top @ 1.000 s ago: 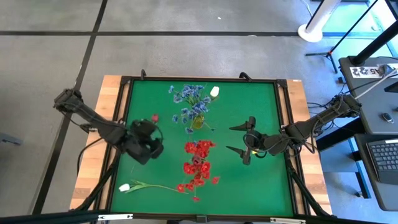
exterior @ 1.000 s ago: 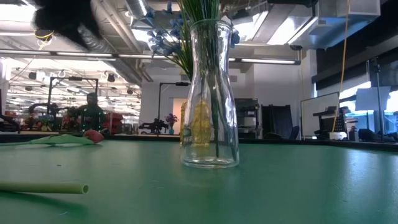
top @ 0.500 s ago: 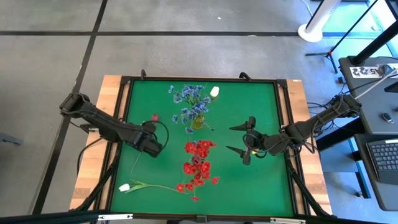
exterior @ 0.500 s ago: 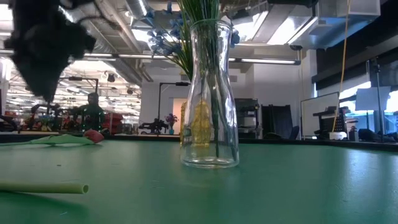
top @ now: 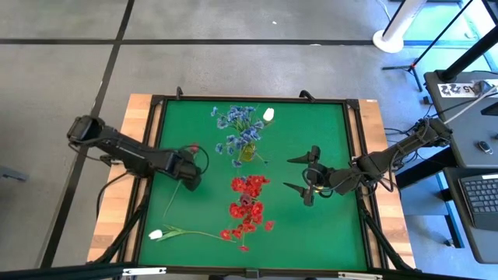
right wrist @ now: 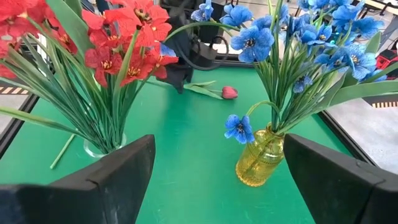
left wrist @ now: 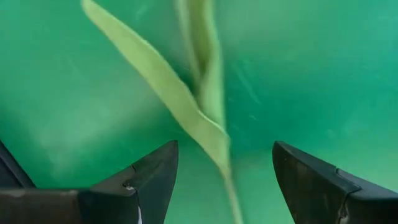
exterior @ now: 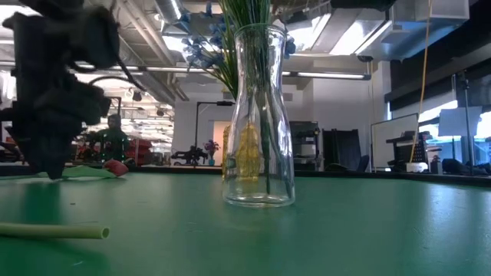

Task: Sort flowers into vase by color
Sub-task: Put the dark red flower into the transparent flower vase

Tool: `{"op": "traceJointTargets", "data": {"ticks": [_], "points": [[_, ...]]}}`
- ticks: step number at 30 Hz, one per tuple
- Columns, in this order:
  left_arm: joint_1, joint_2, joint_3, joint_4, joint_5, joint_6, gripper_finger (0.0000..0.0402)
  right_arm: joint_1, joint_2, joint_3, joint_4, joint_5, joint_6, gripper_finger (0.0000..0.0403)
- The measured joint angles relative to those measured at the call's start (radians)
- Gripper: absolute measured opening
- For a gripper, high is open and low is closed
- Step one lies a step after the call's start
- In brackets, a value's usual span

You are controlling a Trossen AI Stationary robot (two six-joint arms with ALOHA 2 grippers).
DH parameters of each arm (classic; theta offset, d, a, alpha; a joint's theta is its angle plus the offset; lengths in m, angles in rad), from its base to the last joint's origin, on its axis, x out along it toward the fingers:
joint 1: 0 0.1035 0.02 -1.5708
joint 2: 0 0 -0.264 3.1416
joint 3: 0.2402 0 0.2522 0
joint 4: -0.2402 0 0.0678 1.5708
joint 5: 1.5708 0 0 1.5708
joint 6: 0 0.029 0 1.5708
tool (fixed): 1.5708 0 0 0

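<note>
My left gripper (top: 189, 176), fingers spread wide, straddles the green stem (left wrist: 211, 124) of the dark pink bud (top: 194, 147), whose blossom my arm partly hides.

Overhead and table-level views share the clear vase (top: 246, 204) (exterior: 259, 115); wrist cameras look closer.

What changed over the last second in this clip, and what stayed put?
The left hand came down low over the dark pink-budded flower with its green stem, fingers open either side of the stem, not yet closed. The right hand stayed open on the right. The clear glass vase of red flowers, yellow vase of blue flowers and white-budded flower did not move.
</note>
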Motion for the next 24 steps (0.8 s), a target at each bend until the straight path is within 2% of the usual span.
{"op": "traceJointTargets", "data": {"ticks": [7,11,16,22,24], "points": [[0.116,-0.004,-0.04,0.022,0.036,0.051,0.0251,0.0,0.0,0.0,0.0,0.0,0.0,0.0353],[0.145,-0.003,-0.042,0.062,0.051,0.07,0.0228,0.0,0.0,0.0,0.0,0.0,0.0,0.0353],[0.169,-0.002,-0.042,0.091,0.05,0.058,0.0157,0.0,0.0,0.0,0.0,0.0,-0.001,0.0353],[0.176,0.0,-0.035,0.091,0.019,0.047,0.0027,0.0,0.0,0.0,0.0,0.0,-0.001,0.0353],[0.159,-0.003,-0.007,0.095,-0.014,0.047,0.0012,0.0,0.0,0.0,-0.001,0.0,-0.001,0.0353]]}}
